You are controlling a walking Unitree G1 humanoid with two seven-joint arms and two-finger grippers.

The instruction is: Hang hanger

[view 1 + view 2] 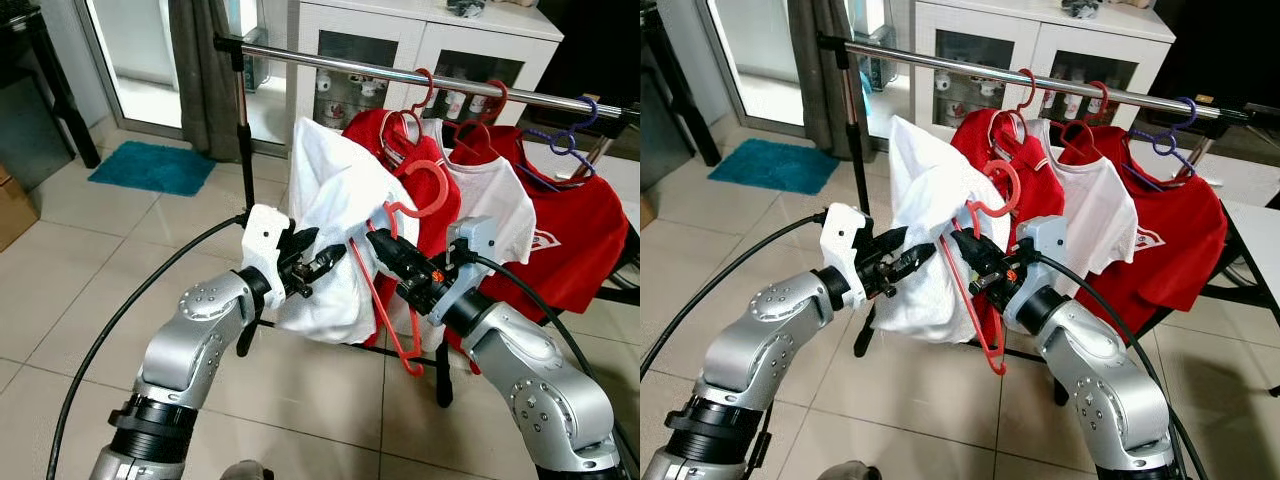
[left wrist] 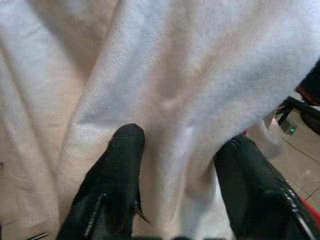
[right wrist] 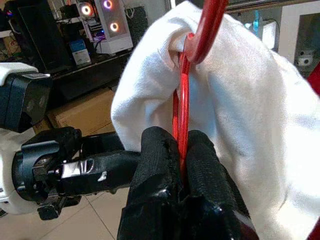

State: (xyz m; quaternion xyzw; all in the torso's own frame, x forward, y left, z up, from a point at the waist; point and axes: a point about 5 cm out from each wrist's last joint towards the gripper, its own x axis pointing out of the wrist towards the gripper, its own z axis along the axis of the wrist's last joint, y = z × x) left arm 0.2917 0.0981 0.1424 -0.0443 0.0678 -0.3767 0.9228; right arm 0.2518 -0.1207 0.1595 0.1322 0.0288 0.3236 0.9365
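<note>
Both arms reached forward and inward at chest height, elbows bent, the grippers nearly meeting in front of the rack. The right gripper (image 1: 378, 243) was clamped on the red hanger (image 1: 385, 300), its two fingers pressed together on the thin red wire just below the hook. The left gripper (image 1: 325, 262) pointed toward it from the other side, its fingers (image 2: 117, 170) spread apart with the white shirt (image 1: 335, 215) just beyond them.

The hanger hung tilted from the right gripper, its lower corner dropping below both wrists and its hook (image 1: 428, 188) curling up beside the shirt, well short of the rail (image 1: 400, 72).

The right wrist view showed the red wire running straight up out of the closed fingers into the shirt's folds, with the left gripper lying crosswise just beyond. The left wrist view showed little but white cloth hanging beyond its open fingers.

Farther back, red shirts (image 1: 575, 235) and a white one hung on the rail from red and purple hangers (image 1: 565, 140), with a white cabinet (image 1: 430, 45) behind them.
</note>
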